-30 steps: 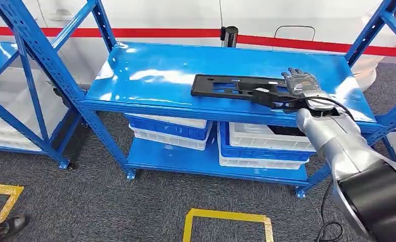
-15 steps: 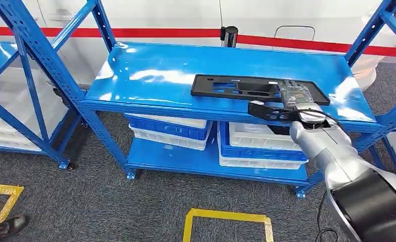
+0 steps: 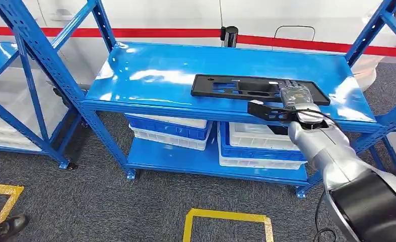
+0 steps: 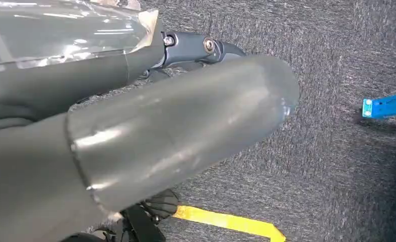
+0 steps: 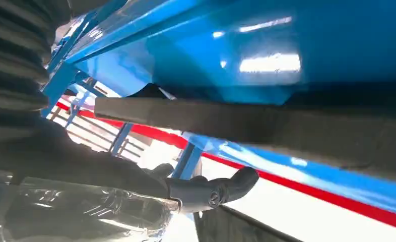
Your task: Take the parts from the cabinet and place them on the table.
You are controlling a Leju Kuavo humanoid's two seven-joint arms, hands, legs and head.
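The blue cabinet point(image 3: 150, 75) is the largest thing here. On its top shelf, toward three o'clock, lies the long black part point(image 3: 236, 86), flat and stiff-looking, probably light plastic with cut-out openings. The right hand point(image 3: 292, 98) is open over its near end at about four o'clock. I judge an end hold may let it tilt. The left hand point(image 4: 135, 146) is open.

Glossy blue shelf point(image 3: 150, 75) — flat black part point(image 3: 226, 86) — blue-and-white bins point(image 3: 168, 130) underneath
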